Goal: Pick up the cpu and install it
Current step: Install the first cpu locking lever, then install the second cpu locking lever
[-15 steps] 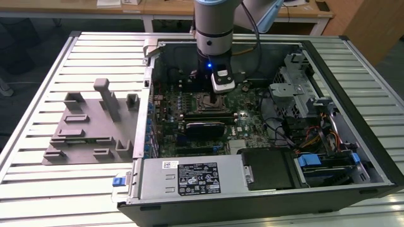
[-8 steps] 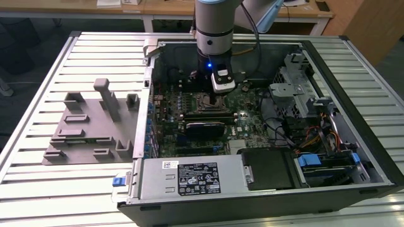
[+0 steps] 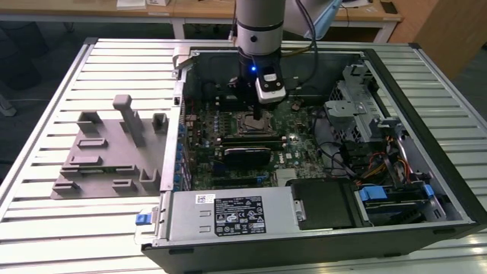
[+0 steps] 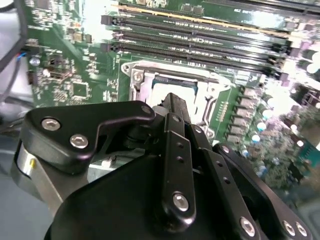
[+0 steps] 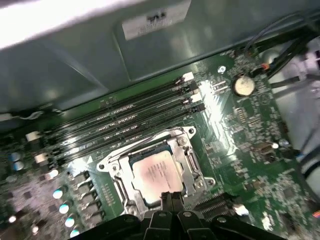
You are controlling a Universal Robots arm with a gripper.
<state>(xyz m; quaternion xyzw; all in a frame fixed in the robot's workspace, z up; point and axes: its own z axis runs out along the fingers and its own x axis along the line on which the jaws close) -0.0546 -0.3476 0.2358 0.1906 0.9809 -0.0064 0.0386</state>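
The cpu (image 5: 157, 175) already lies in its socket (image 5: 112, 165), the tool (image 5: 171, 196) pressed together at its six-o'clock edge.

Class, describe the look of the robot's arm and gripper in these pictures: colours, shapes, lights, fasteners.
The arm is a silver-grey cylinder with black bands, a small blue light and a white module on its black wrist. The gripper is matte black: slim bar-shaped fingers on rounded linkage plates, fastened with silver screws. A dark cable runs alongside the arm.
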